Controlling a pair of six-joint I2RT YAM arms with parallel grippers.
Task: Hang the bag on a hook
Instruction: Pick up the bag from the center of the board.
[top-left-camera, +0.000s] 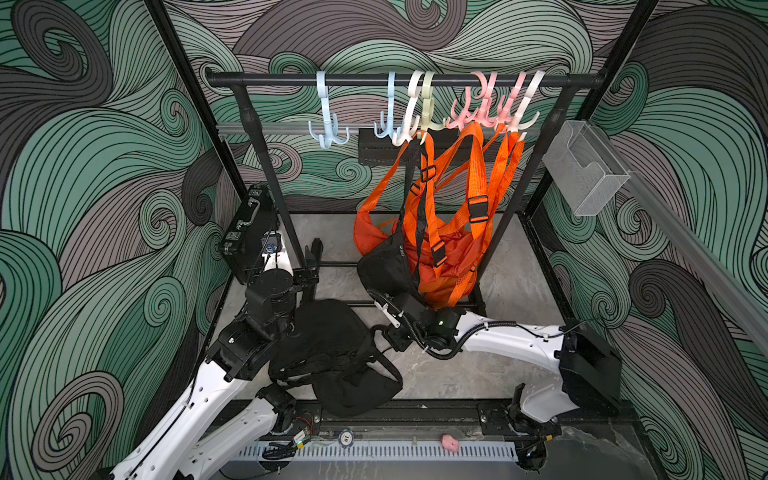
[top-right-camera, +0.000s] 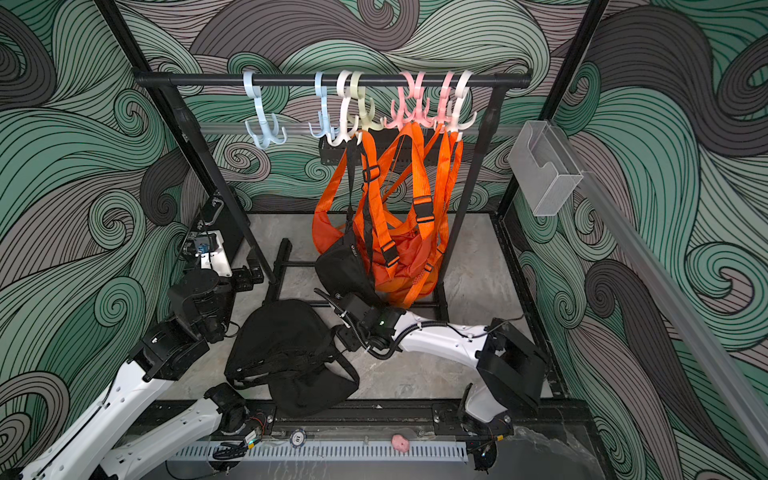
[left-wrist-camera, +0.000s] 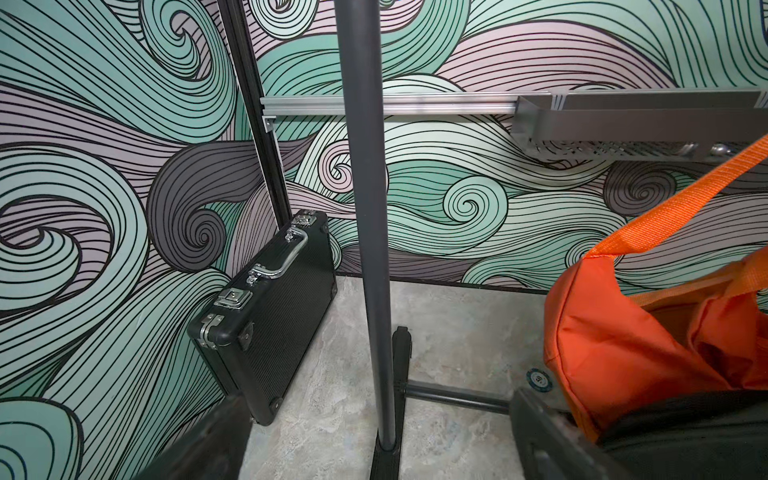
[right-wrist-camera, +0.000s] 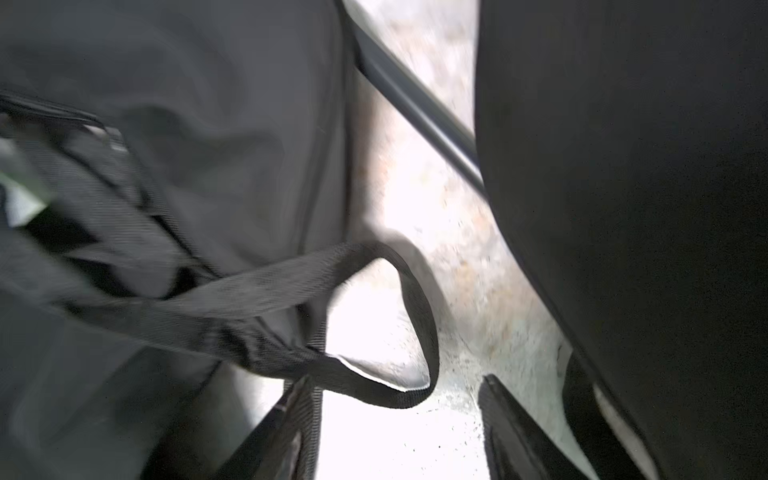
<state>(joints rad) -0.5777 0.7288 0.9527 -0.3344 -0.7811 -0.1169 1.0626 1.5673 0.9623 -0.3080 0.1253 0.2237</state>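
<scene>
A black bag (top-left-camera: 332, 353) (top-right-camera: 286, 353) lies crumpled on the floor in front of the rack. Its strap loop (right-wrist-camera: 422, 320) curls just ahead of my right gripper (top-left-camera: 386, 336) (right-wrist-camera: 399, 428), which is open; one strap end rests against a finger (right-wrist-camera: 291, 419). Several coloured hooks hang on the black rail (top-left-camera: 291, 78); a light-blue hook (top-left-camera: 328, 124) (top-right-camera: 262, 124) at the left is bare. My left gripper (top-left-camera: 305, 274) (left-wrist-camera: 382, 440) is open, with the rack's left post (left-wrist-camera: 374, 249) standing ahead of its fingers.
Orange bags (top-left-camera: 449, 249) and a small black bag (top-left-camera: 386, 266) hang from the right-hand hooks, close above my right wrist. A black case (left-wrist-camera: 270, 299) leans on the left wall. A mesh bin (top-left-camera: 586, 170) sticks out from the right wall. A poker chip (left-wrist-camera: 539, 379) lies under the rack.
</scene>
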